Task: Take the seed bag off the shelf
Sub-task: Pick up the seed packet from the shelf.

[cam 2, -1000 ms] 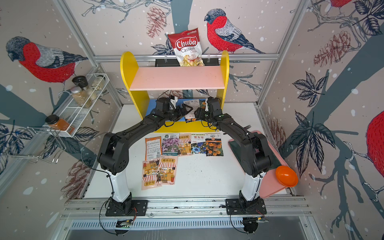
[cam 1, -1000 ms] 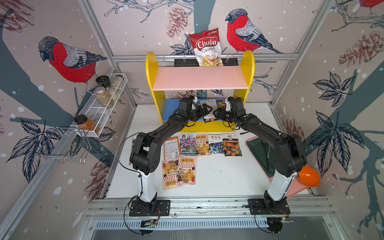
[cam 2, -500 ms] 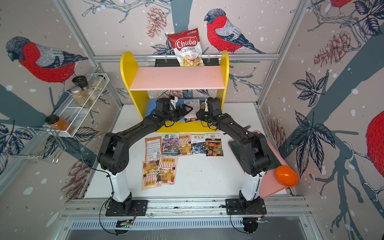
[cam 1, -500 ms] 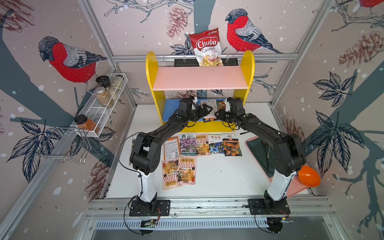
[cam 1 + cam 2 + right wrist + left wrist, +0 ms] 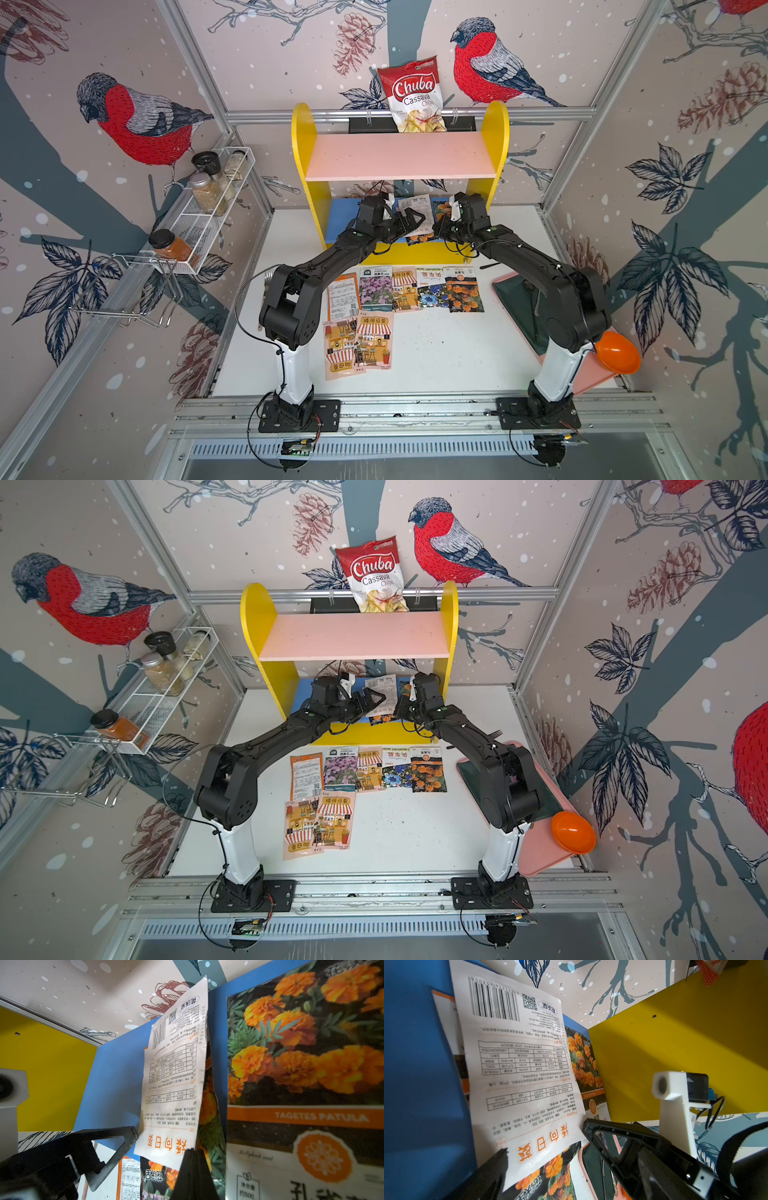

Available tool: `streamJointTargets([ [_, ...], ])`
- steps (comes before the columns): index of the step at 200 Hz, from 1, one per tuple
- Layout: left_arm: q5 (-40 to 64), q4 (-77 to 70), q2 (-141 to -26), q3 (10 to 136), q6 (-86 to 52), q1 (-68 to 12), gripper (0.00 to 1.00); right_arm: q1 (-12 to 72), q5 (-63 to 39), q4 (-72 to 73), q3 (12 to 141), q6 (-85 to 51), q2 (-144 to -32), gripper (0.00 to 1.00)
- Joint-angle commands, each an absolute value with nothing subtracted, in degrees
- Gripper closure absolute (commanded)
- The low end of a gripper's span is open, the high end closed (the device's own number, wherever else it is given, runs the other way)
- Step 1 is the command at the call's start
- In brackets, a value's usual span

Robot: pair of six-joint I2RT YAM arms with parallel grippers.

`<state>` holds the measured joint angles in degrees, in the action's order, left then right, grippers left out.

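Note:
The shelf (image 5: 401,156) (image 5: 353,636) stands at the back of the table in both top views. On its blue lower board (image 5: 415,1084) a white-backed seed bag (image 5: 415,208) (image 5: 380,688) (image 5: 519,1064) (image 5: 176,1076) lies over marigold seed bags (image 5: 583,1059) (image 5: 301,1053), its near end raised. My right gripper (image 5: 436,227) (image 5: 397,708) (image 5: 192,1151) is shut on the white bag's near corner; whether the marigold bag under it is also pinched cannot be told. My left gripper (image 5: 409,224) (image 5: 372,702) (image 5: 544,1138) is open, one finger on each side of that bag's near end.
Several seed bags (image 5: 399,286) lie in rows on the white table in front of the shelf. A pink tray (image 5: 598,374) with a dark green mat and an orange bowl (image 5: 615,353) sit at the right. A chips bag (image 5: 415,95) hangs behind the shelf. The wire spice rack (image 5: 208,208) is on the left wall.
My right gripper has gone from open to shut on the white bag's corner. Both arms stay almost where they were under the pink board.

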<state>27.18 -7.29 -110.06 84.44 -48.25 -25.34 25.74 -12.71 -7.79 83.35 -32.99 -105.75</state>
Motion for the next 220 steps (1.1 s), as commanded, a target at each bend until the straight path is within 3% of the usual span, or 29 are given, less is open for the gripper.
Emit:
streamJointTargets([
  [1,27.8,-8.2,-109.2,84.3,-48.1,-25.3,0.03,25.6,-13.5,-7.1,83.9,-33.0,-105.6,1.00],
  [119,27.8,-4.0,-100.2,78.5,-45.3,-24.8,0.02,27.9,-13.6,-1.8,74.8,-32.6,-95.8,1.00],
  [220,29.1,3.2,-84.9,66.5,-38.0,-24.9,0.02,33.5,-9.4,-0.3,63.2,-33.6,-80.3,1.00],
])
